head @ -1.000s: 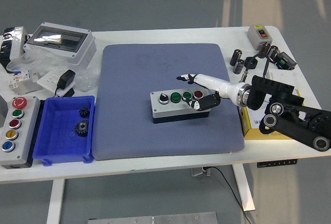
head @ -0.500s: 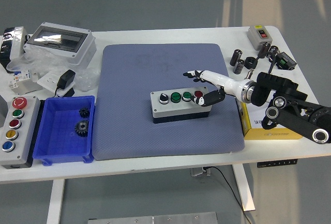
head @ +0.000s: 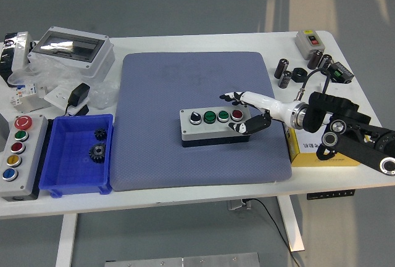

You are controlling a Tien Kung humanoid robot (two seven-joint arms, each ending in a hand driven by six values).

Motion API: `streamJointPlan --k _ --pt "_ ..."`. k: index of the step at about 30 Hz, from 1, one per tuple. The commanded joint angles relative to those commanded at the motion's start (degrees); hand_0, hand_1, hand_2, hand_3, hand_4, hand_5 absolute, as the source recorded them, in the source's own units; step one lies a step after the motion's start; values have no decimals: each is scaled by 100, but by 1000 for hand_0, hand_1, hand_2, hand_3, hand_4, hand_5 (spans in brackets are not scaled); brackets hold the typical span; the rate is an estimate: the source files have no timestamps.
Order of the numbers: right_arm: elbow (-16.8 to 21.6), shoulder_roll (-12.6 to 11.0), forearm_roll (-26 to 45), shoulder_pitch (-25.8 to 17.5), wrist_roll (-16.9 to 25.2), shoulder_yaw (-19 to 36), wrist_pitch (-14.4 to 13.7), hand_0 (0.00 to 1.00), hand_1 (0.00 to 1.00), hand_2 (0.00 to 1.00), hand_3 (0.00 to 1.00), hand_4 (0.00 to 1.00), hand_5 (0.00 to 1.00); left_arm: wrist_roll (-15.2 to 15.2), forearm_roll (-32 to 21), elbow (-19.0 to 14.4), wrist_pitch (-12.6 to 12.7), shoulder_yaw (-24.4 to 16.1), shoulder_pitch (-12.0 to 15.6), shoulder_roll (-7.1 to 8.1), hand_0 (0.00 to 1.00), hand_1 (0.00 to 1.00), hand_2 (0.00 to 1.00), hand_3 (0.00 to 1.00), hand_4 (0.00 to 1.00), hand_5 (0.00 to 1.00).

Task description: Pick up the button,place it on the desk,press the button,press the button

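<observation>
Grey button box (head: 213,127) with black base, lying near the middle of the blue-grey pad (head: 197,88), topped by a black selector knob, two green buttons and a red button. Right hand (head: 249,111) just at its right end, white fingers (head: 233,97) spread above the red button, grasping nothing. White table (head: 185,196) beneath, grey floor beyond

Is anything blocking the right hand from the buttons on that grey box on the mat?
Nothing visible. The right hand is right at the button box's right end, beside the red button, with no object between them.
</observation>
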Motion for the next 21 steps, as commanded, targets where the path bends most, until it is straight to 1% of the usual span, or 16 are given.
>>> streamJointPlan --k 3,5,7,8,10,11,12,13,14,16,19,20,21 --pt "19 -37 55 -37 6 61 6 985 941 986 998 571 8 12 5 -7 9 -10 -3 -6 695 635 562 626 668 153" --pt "53 -63 22 -68 31 137 -49 985 941 986 998 571 8 29 26 -15 15 -28 -1 -8 695 635 562 626 668 153" --pt "148 -131 -130 -140 45 284 -209 985 941 986 998 571 8 34 49 -18 23 -46 -2 -8 695 635 562 626 668 153" --pt "225 -189 -232 -195 22 372 -312 978 918 979 998 571 16 32 54 -17 28 -49 -4 -9 694 635 565 627 669 154" --pt "419 -354 -449 -327 -91 576 -525 978 918 979 998 571 16 22 43 -13 46 -43 -7 -11 694 635 565 627 669 154" --pt "529 -453 -560 -395 -183 683 -621 978 918 979 998 571 16 24 39 -13 61 -40 -4 -13 694 635 565 627 669 154" --pt "714 -623 -664 -474 -366 848 -634 978 918 979 998 571 16 46 44 -19 91 -39 9 -21 694 635 565 627 669 154" --pt "812 -714 -646 -496 -466 935 -575 978 918 979 998 571 16 62 51 -24 110 -43 19 -26 694 635 565 627 669 154" --pt "1008 -892 -506 -497 -690 1088 -399 951 896 973 998 567 34 96 78 -35 146 -59 43 -34 693 635 566 627 670 156" --pt "1281 -1138 -234 -404 -1015 1250 -85 951 896 973 998 567 34 146 161 -57 224 -107 86 -40 693 635 566 627 670 156" --pt "1637 -1508 332 -170 -1466 1273 391 951 896 973 998 567 34 197 364 -104 387 -233 142 -36 693 635 566 627 670 156" --pt "1680 -1609 560 -79 -1597 1238 524 953 901 977 998 567 42 212 430 -125 438 -280 152 -29 693 634 568 627 671 158" --pt "1689 -1659 784 -2 -1707 1207 619 953 901 977 998 567 42 221 497 -142 479 -325 157 -22 693 634 568 627 671 158"
